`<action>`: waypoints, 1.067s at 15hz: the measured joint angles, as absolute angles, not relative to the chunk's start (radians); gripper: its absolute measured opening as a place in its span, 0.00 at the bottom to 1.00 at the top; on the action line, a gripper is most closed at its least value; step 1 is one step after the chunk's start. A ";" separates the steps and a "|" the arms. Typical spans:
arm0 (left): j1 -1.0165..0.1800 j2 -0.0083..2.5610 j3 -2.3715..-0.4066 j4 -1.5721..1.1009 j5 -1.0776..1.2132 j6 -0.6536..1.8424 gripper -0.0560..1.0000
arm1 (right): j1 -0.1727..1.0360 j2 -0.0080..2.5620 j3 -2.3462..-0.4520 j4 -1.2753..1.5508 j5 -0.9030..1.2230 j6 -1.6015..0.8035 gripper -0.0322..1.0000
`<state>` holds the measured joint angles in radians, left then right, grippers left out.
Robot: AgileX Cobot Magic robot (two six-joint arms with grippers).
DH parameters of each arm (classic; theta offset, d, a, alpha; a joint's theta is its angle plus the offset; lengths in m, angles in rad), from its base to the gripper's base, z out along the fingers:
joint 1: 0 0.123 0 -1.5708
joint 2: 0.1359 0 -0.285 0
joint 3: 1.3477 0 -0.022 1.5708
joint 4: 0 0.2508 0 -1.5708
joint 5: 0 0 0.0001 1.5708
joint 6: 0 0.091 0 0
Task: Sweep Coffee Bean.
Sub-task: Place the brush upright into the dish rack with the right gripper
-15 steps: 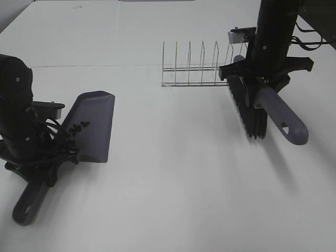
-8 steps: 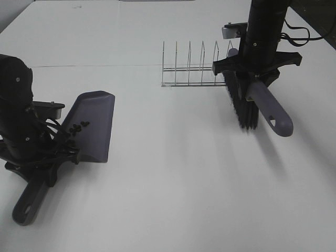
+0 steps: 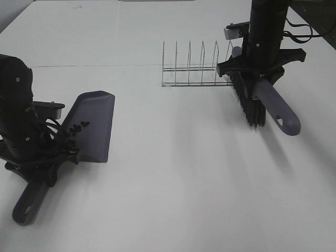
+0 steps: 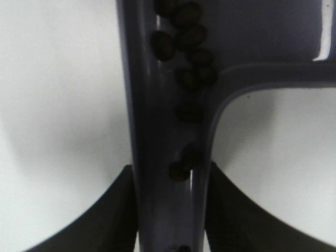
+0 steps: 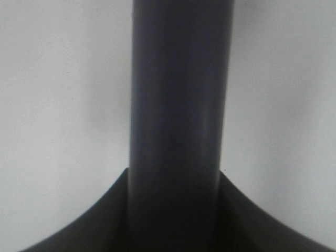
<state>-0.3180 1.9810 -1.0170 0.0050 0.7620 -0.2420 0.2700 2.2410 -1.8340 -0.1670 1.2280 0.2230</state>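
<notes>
The beans [image 3: 79,127] on the dustpan [image 3: 97,126] were too small to count. Far right of the dustpan, the right gripper [image 3: 257,83] hid part of the brush [image 3: 278,111] handle.

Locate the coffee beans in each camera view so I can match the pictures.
Exterior high: coffee beans lie clustered at the rear of the dustpan, left side, near the left arm.
Left wrist: coffee beans trail along the dustpan's channel toward its handle.
Right wrist: not in it; only the brush handle over the table.
Shared landmark: the grey-purple dustpan, in the exterior and left wrist views.
</notes>
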 joint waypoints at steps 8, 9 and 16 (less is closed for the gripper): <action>-0.318 1.981 -1.017 0.000 0.762 -0.242 0.38 | 0.269 2.233 -1.807 -0.176 1.228 0.221 0.33; -0.318 1.981 -1.017 0.000 0.762 -0.242 0.38 | 0.267 2.231 -1.797 -0.178 1.228 0.221 0.33; -0.318 1.981 -1.017 0.005 0.762 -0.242 0.38 | 0.250 2.227 -1.773 -0.166 1.228 0.221 0.33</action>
<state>-0.3180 1.9810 -1.0170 0.0050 0.7620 -0.2420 0.2500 2.2270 -1.7730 -0.1660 1.2280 0.2210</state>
